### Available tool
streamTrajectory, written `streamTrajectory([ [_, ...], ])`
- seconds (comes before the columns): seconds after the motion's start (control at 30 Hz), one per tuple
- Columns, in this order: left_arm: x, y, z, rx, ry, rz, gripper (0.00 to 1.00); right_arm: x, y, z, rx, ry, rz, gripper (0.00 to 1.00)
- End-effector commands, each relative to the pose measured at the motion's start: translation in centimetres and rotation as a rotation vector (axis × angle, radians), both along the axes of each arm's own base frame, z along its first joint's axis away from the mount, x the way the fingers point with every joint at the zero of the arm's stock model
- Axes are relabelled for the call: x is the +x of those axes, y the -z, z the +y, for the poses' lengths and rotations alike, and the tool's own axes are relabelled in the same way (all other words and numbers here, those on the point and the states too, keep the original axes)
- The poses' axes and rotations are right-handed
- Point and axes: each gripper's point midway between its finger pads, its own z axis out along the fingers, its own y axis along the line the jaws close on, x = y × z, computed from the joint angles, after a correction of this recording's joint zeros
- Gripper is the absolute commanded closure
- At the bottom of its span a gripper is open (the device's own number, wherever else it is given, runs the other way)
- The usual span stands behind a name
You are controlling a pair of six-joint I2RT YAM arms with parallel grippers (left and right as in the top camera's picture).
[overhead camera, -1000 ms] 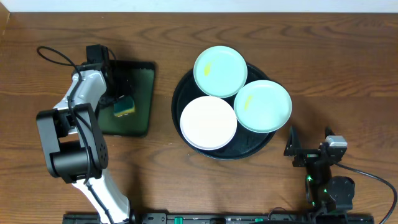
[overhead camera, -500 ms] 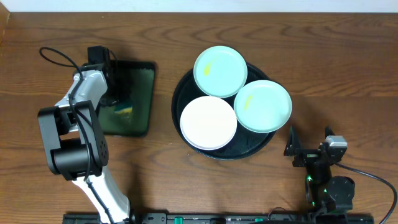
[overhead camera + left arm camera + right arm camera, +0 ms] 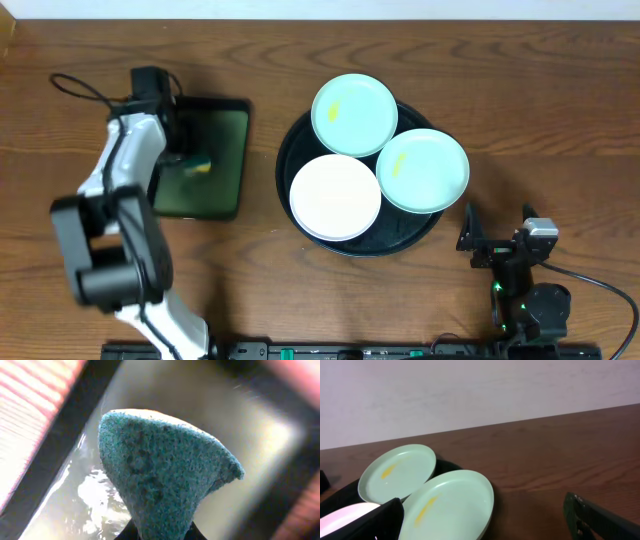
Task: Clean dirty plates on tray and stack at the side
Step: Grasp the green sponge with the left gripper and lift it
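Observation:
Three plates lie on the round black tray (image 3: 405, 234): a mint one (image 3: 354, 114) at the back with a yellow smear, a second mint one (image 3: 422, 170) at the right, also smeared (image 3: 451, 507), and a white one (image 3: 335, 197) in front. My left gripper (image 3: 186, 160) is over the rectangular tray, shut on a teal sponge (image 3: 160, 475) that bulges out of the jaws (image 3: 162, 534). My right gripper (image 3: 488, 241) rests open near the table's front right, short of the round tray. Between its fingers (image 3: 482, 527) the nearer mint plate shows, untouched.
The small rectangular black tray (image 3: 228, 195) with a wet, shiny floor (image 3: 250, 435) stands left of the round tray. A black cable (image 3: 80, 85) loops at the far left. Bare wooden table (image 3: 520, 90) lies to the right of the round tray and behind it.
My left gripper has shut on the sponge, which is now squeezed between the jaws, and the left arm has shifted slightly left. The right arm and the plates have not moved.

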Motion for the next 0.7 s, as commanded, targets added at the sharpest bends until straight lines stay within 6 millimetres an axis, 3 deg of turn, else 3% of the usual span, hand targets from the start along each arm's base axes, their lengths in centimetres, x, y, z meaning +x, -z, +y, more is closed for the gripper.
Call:
streamTrajectory([
  [0.0, 0.8, -6.2, -1.7, -0.069, 0.041, -0.162, 0.93, 0.0, 0.2, -0.1, -0.008, 0.004, 0.003, 0.01],
  [0.1, 0.5, -9.7, -2.1, -0.071, 0.055, -0.248, 0.93, 0.0, 0.2, -0.1, -0.008, 0.004, 0.004, 0.01],
  [0.2, 0.4, -10.9, -2.0, -0.059, 0.054, -0.278, 0.92, 0.0, 0.2, -0.1, -0.008, 0.004, 0.003, 0.01],
  [0.27, 0.3, -10.5, -1.2, -0.022, 0.034, -0.262, 0.93, 0.0, 0.2, -0.1, -0.008, 0.004, 0.003, 0.01],
  [0.4, 0.0, -6.8, 0.1, 0.032, -0.003, -0.172, 0.93, 0.0, 0.2, -0.1, -0.008, 0.004, 0.003, 0.01],
  [0.57, -0.1, 1.3, 0.0, -0.001, -0.001, -0.011, 0.93, 0.0, 0.2, -0.1, -0.008, 0.004, 0.003, 0.01],
  [0.67, -0.2, 2.4, -0.9, -0.068, 0.015, 0.009, 0.93, 0.0, 0.2, -0.1, -0.008, 0.004, 0.003, 0.01],
])
